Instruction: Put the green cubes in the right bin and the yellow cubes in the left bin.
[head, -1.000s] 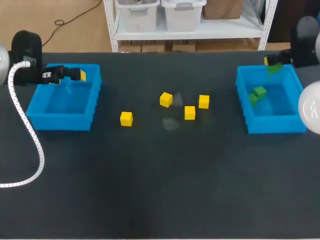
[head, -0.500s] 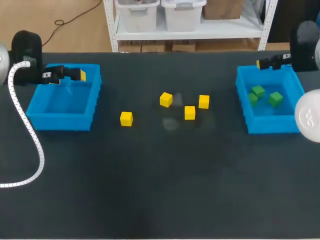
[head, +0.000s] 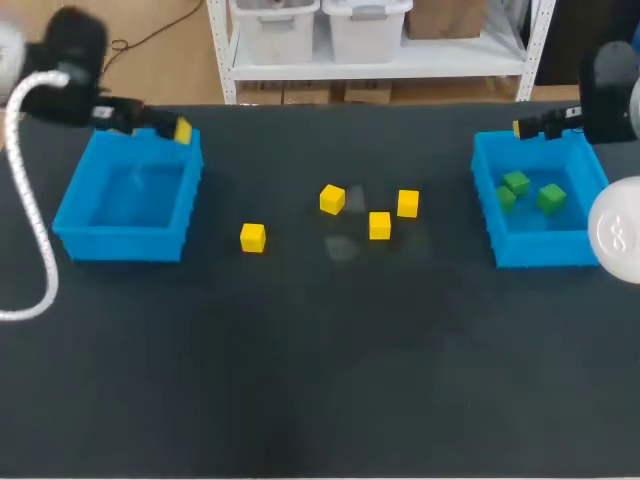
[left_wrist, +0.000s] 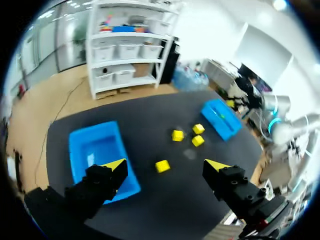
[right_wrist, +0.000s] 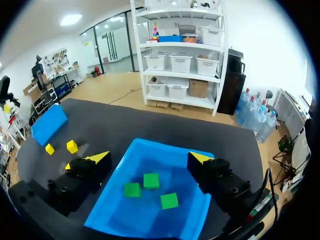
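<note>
head view, greens: three green cubes (head: 516, 182) (head: 551, 197) (head: 505, 198) are sitting in the right bin (head: 487, 205). I can't spot any green out on the tabletop (head: 320, 350), so that half looks done to me.
head view, yellows: four yellow cubes (head: 332, 199) (head: 407, 203) (head: 379, 225) (head: 253, 237) are out in the open between the bins. Three are bunched near the middle, and one is off toward the left bin (head: 120, 242). That bin looks empty, so I'd say the yellow half isn't started.
head view, hands: the left hand (head: 180, 130) is over the far right corner of the left bin. The right hand (head: 525, 127) is over the far left corner of the right bin.
left wrist view: the left hand (left_wrist: 166, 167) has its fingers wide apart and is carrying nothing. The left bin (left_wrist: 80, 145) lies under one finger with nothing in it. All four yellows are ahead on the tabletop, with the right bin well beyond them.
right wrist view: the right hand (right_wrist: 149, 159) has its fingers spread and is empty too. The right bin (right_wrist: 165, 146) is right under it with the three greens inside, close together.
surface: dark matte tabletop, with a faint pale smudge (head: 341, 246) just beside the middle yellows.
</note>
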